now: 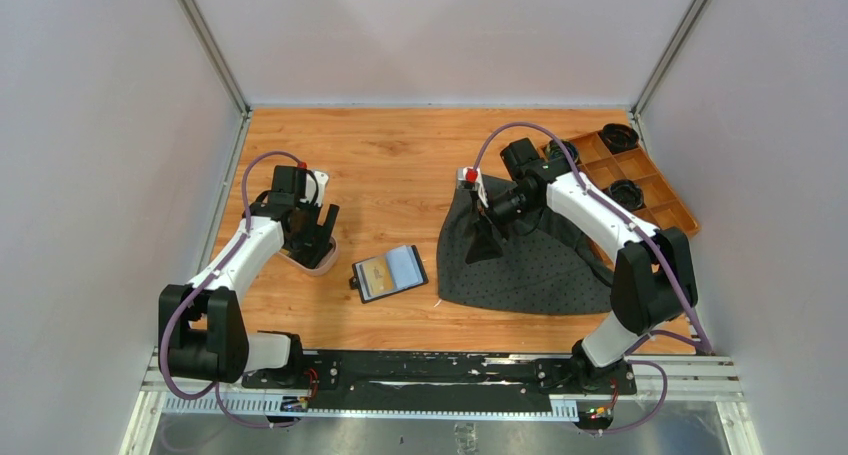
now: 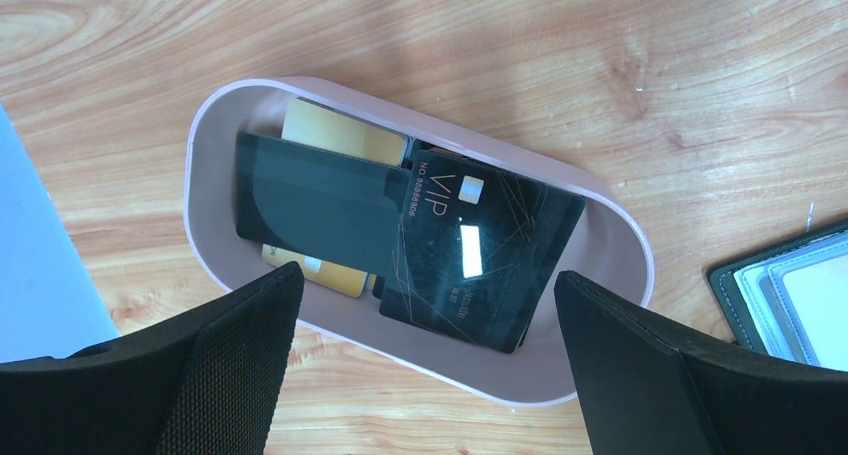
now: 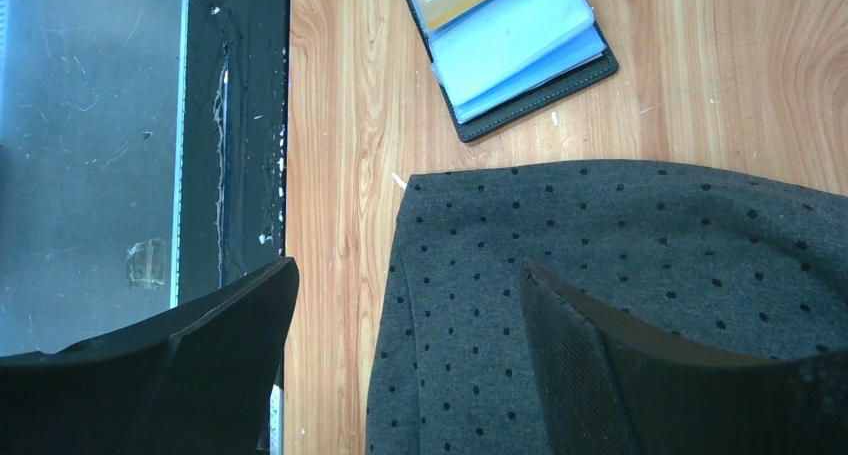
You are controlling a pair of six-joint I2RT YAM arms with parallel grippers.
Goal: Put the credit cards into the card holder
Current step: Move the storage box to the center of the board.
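Credit cards (image 2: 400, 225) lie heaped in a pink tray (image 2: 622, 237), below and between the wide-open, empty left jaws. Right jaws gape empty over dotted cloth (image 3: 650, 275).

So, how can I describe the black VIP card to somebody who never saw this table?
Find the pinkish oval tray on the table's left side, below the left gripper. Of the cards piled inside, it is the glossy black card on top, the only one with pale VIP lettering.

Pink oval tray (image 2: 615, 230) at left, dotted grey cloth (image 1: 540, 265) and orange compartment box (image 1: 668, 215) at right
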